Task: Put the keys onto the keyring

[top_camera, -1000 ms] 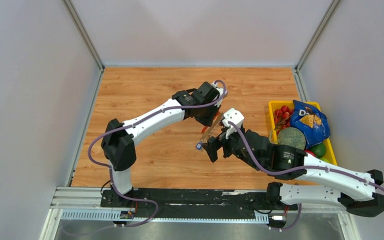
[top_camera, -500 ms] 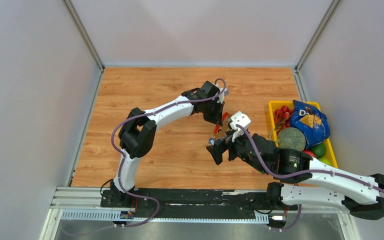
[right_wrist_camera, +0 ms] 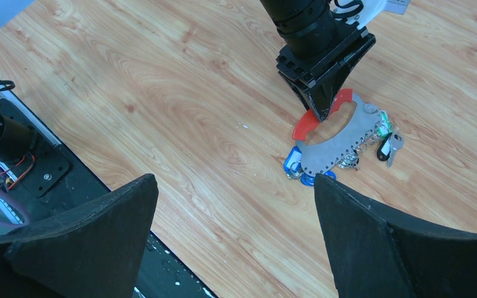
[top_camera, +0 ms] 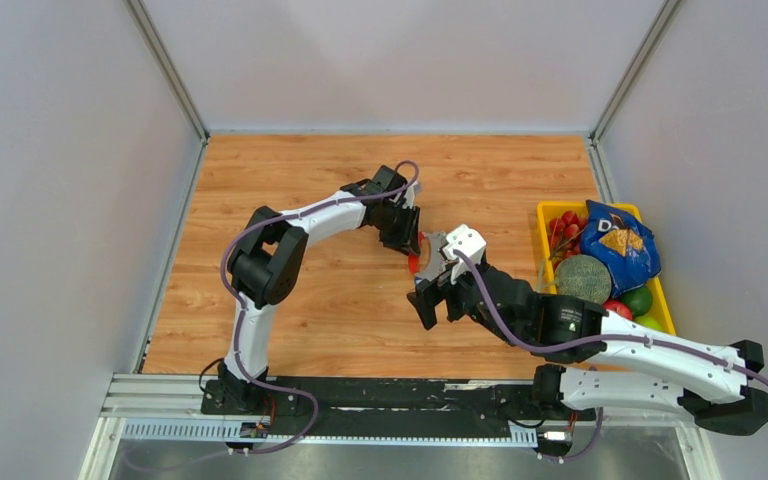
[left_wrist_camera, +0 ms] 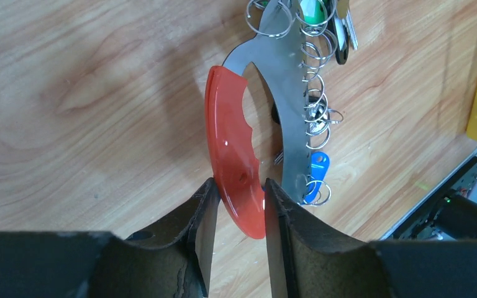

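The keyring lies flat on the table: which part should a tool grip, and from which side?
Grip the keyring by its red handle, coming down from above and spanning its width. That crescent bows away from the steel plate, leaving an open gap for one finger; the plate's other edge is crowded with rings. The left tool straddles it exactly so.

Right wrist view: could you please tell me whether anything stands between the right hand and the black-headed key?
No separate thing does. The key lies at the keyring's right end, open from the near side across bare table; the left hand straddles the red tag, on the far side.
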`<state>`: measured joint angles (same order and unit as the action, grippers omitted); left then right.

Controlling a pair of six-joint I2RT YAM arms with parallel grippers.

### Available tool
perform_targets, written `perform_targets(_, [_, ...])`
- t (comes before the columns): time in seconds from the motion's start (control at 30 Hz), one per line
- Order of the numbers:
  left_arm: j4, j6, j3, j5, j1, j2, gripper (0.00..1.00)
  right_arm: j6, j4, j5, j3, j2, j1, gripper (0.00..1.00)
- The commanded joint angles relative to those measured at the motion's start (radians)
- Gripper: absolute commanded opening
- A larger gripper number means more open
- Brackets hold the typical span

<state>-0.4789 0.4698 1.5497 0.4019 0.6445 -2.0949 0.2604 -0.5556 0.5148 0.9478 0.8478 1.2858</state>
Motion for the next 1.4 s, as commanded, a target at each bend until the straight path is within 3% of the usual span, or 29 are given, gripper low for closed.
perform_targets(0.0, [-0.014,-0.033,-0.002,-0.020,-0.003,0.053,0.42,-0.010,0.047,0.017,0.020,-0.003,-0.011,1.00])
perform_targets(0.1, [-0.066,-0.070,0.003,-0.114,-0.013,0.102,0.45,-0.012,0.047,0.017,0.025,-0.009,-0.021,1.00])
perform_targets(0.13, [-0.096,-0.080,0.010,-0.185,-0.014,0.138,0.53,-0.012,0.047,0.018,0.027,-0.007,-0.025,1.00])
perform_targets(0.3, [-0.193,-0.150,0.028,-0.461,-0.016,0.338,0.60,-0.006,0.048,0.013,0.033,0.040,-0.054,1.00])
perform_targets(0.37, [-0.215,-0.175,0.022,-0.542,-0.015,0.425,0.71,0.002,0.048,0.007,0.038,0.065,-0.076,1.00])
perform_targets(0.47, [-0.226,-0.205,-0.010,-0.621,-0.016,0.535,0.97,0.022,0.058,-0.004,0.044,0.091,-0.124,1.00])
perform_targets(0.7, [-0.096,-0.261,-0.164,-0.626,-0.015,0.833,1.00,0.035,0.082,-0.012,0.088,0.165,-0.210,1.00])
perform_targets(0.9, [0.068,-0.297,-0.394,-0.694,-0.015,1.082,1.00,0.032,0.082,0.124,0.147,0.232,-0.216,1.00])
perform_targets(1.07, [0.079,-0.298,-0.495,-0.685,-0.015,1.186,1.00,0.041,0.092,0.224,0.173,0.252,-0.219,1.00])
perform_targets(1.37, [0.022,-0.293,-0.581,-0.695,-0.015,1.289,1.00,0.092,0.097,0.580,0.216,0.367,-0.220,1.00])
